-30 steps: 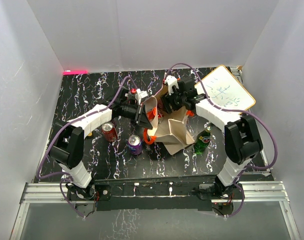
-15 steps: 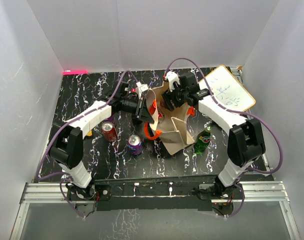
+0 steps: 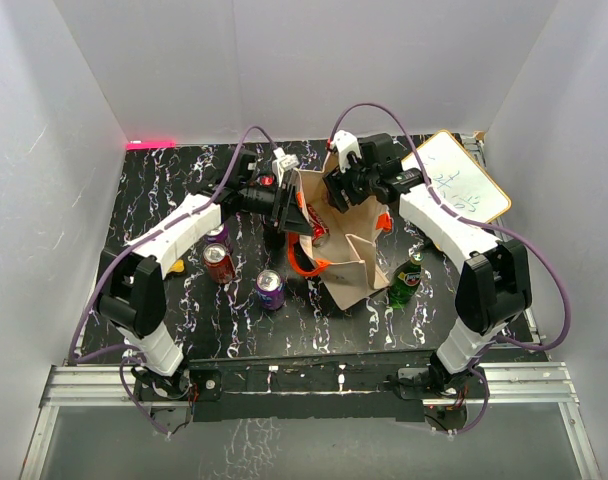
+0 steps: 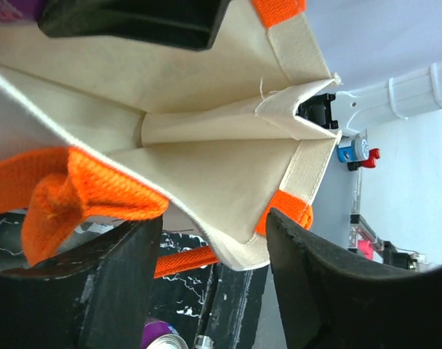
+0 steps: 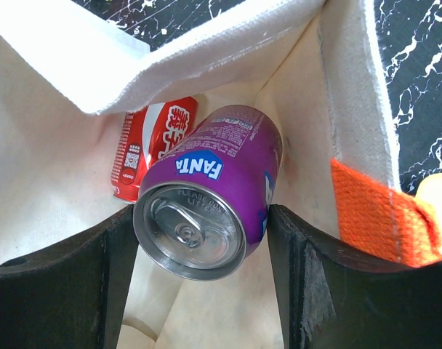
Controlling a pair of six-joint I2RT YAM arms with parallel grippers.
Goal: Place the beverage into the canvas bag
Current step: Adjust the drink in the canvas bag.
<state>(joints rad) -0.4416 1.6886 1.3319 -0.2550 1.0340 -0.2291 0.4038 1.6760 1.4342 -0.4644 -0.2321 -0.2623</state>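
Cans sit nearest the arms: a loose purple can (image 3: 271, 290) and a loose red can (image 3: 219, 263) at eight o'clock of the canvas bag (image 3: 352, 262), and a green bottle (image 3: 407, 281) at its four o'clock. The bag slumps mid-table, its mouth gaping at the far end. At its ten o'clock rim the left gripper (image 3: 287, 207) has its fingers apart, the cloth edge lying loose between them, not pinched (so the mouth may sag). At twelve o'clock the right gripper (image 5: 201, 218) reaches into the mouth, clamped across a purple soda can (image 5: 206, 193) held sideways over the lining. A bagged red can (image 5: 152, 145) lies deeper, at seven o'clock of it. The step in hand, I judge, is the drop. Next, the right fingers must spread so the can falls past the folded flap, then lift out clear of the orange handle (image 5: 377, 211). Farthest back, a whiteboard (image 3: 462, 180) lies at two o'clock.
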